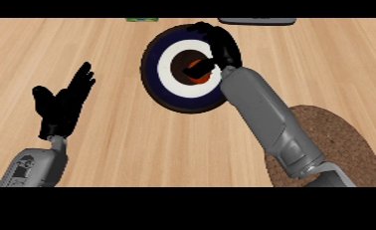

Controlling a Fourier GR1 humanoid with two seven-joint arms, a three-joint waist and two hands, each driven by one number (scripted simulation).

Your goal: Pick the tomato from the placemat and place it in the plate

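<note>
Overhead, pale wooden counter (pixel 110 139) under plate (pixel 158 82), brown placemat (pixel 341 134).

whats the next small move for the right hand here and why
Probably drawing the open hand up and away from the tomato. The right hand is over the plate, open above the tomato, which sits at the plate's middle, away from the placemat. The tomato is already let go on the plate, so no lowering is needed first.
</note>
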